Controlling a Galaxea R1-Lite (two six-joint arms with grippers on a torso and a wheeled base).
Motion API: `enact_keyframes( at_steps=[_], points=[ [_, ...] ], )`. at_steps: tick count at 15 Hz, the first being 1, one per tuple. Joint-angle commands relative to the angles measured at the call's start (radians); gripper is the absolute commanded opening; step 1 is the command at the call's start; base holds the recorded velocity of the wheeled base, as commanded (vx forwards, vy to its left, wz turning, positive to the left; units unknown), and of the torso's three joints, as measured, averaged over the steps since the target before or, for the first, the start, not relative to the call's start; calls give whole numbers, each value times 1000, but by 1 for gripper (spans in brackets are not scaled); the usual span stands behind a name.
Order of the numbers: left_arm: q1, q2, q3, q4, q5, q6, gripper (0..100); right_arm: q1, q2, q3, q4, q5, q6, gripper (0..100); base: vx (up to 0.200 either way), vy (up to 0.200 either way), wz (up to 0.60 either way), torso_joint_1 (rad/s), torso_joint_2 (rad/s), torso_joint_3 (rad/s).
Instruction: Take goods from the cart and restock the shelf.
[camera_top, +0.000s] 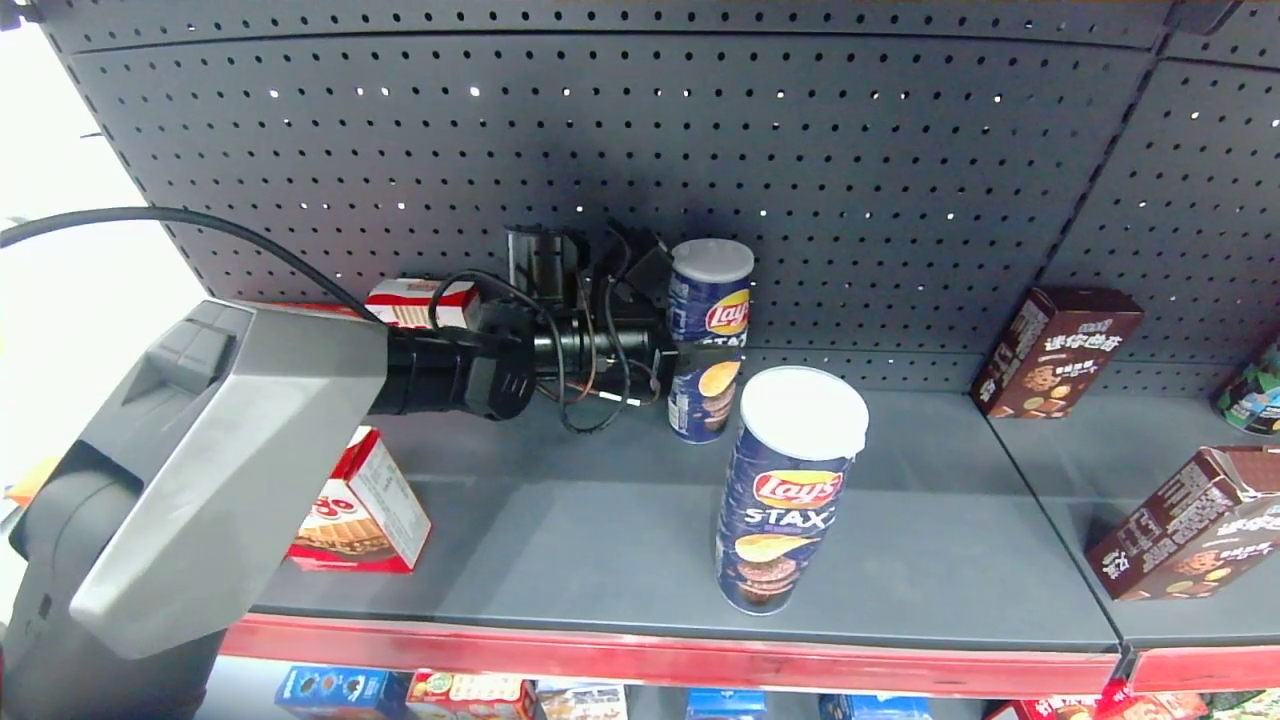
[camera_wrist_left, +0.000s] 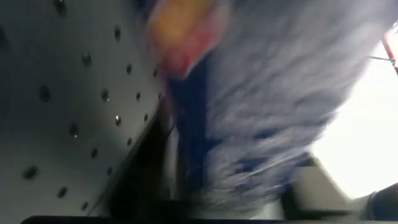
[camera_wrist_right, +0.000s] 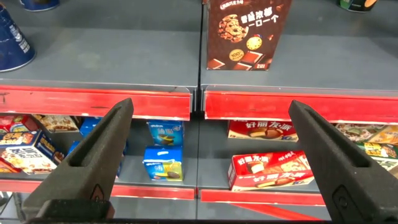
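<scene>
Left gripper (camera_top: 668, 352) sits against the rear chip can (camera_top: 708, 340), upright at the shelf's (camera_top: 560, 540) back — gripping or not, I cannot tell; right gripper (camera_wrist_right: 210, 104) gapes wide. Withdrawing crookedly could topple that can into the front can (camera_top: 790, 490).

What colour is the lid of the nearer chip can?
White lid; the head view shows it best.

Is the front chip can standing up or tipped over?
Standing up: the front chip can sits on its base, white lid on top.

Dark pegboard back panel (camera_top: 400, 150), grey shelf board (camera_top: 600, 540), red front strip (camera_top: 660, 655), bright glare at left (camera_top: 60, 300)
</scene>
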Motion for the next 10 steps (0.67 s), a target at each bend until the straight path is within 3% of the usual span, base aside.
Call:
enact_keyframes(
  at_steps=[1, 3, 8, 10],
  points=[
    [-2, 7, 5, -1, 1, 0, 100, 0, 2, 0, 0, -1, -1, 100, 0, 0, 0, 0, 0, 0],
    [0, 3, 15, -1, 3, 2, 100, 0, 2, 0, 0, 1, -1, 100, 0, 0, 0, 0, 0, 0],
    [1, -134, 167, 0, 7, 5, 100, 0, 2, 0, 0, -1, -1, 100, 0, 0, 0, 0, 0, 0],
    [1, -193, 238, 8, 36, 9, 100, 0, 2, 0, 0, -1, -1, 100, 0, 0, 0, 0, 0, 0]
  ],
)
